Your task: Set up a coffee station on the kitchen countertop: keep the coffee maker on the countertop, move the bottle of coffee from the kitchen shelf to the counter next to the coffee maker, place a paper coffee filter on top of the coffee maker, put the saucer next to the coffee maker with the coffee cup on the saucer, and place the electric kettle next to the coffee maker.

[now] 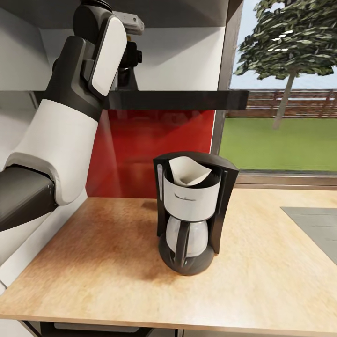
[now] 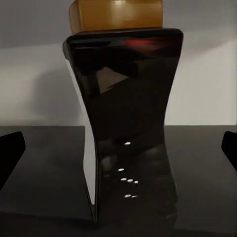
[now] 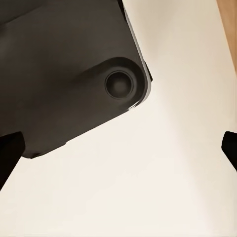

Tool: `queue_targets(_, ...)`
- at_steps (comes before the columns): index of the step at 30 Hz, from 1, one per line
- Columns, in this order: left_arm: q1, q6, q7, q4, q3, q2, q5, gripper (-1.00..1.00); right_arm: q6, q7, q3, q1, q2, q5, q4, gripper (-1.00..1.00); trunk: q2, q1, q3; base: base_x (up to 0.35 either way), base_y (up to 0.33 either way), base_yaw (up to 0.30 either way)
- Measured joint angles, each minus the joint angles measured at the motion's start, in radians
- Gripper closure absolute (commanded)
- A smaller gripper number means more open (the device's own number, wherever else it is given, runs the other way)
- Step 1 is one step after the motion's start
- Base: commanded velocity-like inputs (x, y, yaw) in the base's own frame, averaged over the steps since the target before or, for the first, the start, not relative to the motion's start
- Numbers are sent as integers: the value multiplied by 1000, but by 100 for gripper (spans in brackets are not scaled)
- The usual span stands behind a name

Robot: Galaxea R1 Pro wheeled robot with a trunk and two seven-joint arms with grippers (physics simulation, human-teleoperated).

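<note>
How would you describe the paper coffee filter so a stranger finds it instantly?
Start at the long light wood-grain countertop, where one tall black-and-white drip coffee maker stands. In its open top sits the white paper cone filter, thin and curled, unlike the machine's hard plastic.

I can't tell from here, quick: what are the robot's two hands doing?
Left gripper: open, fingers either side of the bottle of coffee, not gripping.
Right gripper: open, holding nothing.

The kitchen countertop (image 1: 107, 262) is carrying the coffee maker (image 1: 192, 220), which is standing nearer its back edge. The dark kitchen shelf (image 1: 187, 99) above is bearing the bottle of coffee (image 2: 128, 128), standing upright.
</note>
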Motion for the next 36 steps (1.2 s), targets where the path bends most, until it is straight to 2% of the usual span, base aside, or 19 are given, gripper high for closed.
queue_targets(36,0,1,0,-8,1,0,0,-100,0,0,0,0,0,0,0,-100,0,0,0,64,-1,0)
